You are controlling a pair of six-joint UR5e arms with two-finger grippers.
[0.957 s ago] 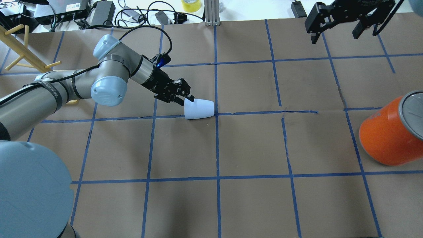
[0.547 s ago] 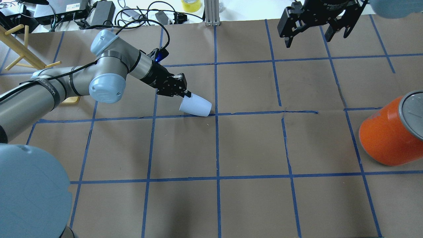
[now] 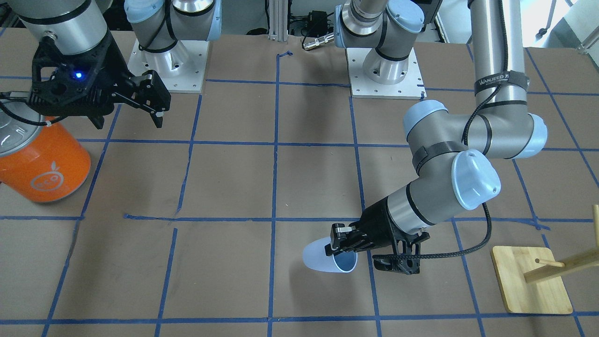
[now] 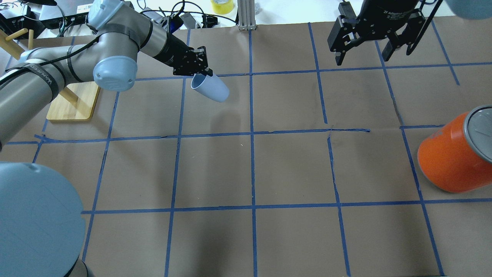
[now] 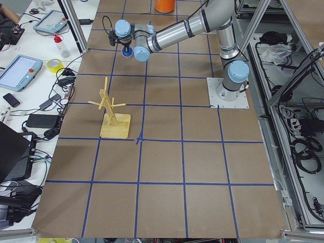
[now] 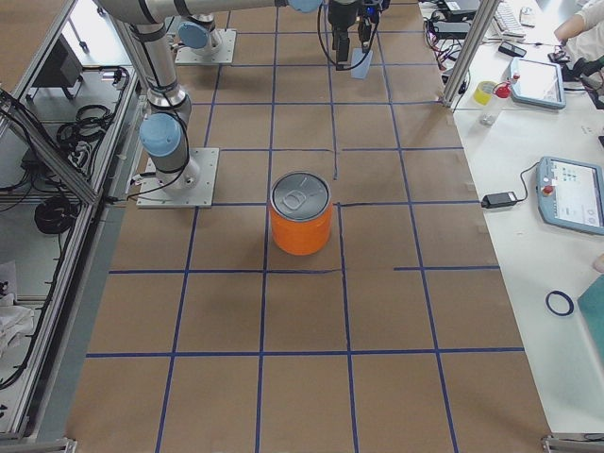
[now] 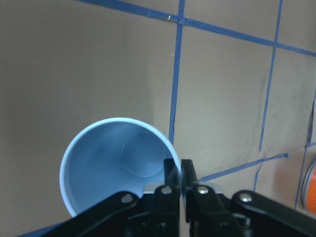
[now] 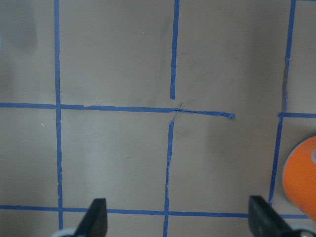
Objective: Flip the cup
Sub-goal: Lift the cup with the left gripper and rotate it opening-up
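Observation:
The pale blue-white cup (image 4: 212, 89) hangs tilted in the air above the brown table, its mouth towards the left arm and its base pointing away and down. My left gripper (image 4: 200, 74) is shut on the cup's rim, one finger inside and one outside. The left wrist view looks into the cup's blue inside (image 7: 112, 168), with the fingers (image 7: 172, 172) pinching the rim. The cup also shows in the front view (image 3: 326, 255). My right gripper (image 4: 362, 55) is open and empty, high over the far right of the table.
A large orange can (image 4: 450, 158) with a silver lid stands at the right edge. A wooden peg stand (image 4: 71, 101) on a square base sits at the far left. Cables and boxes lie beyond the table's far edge. Blue tape lines grid the table (image 4: 292, 169).
My left gripper has lifted the cup off the table, carried it towards the far side and tilted it. My right gripper has shifted left and a little down.

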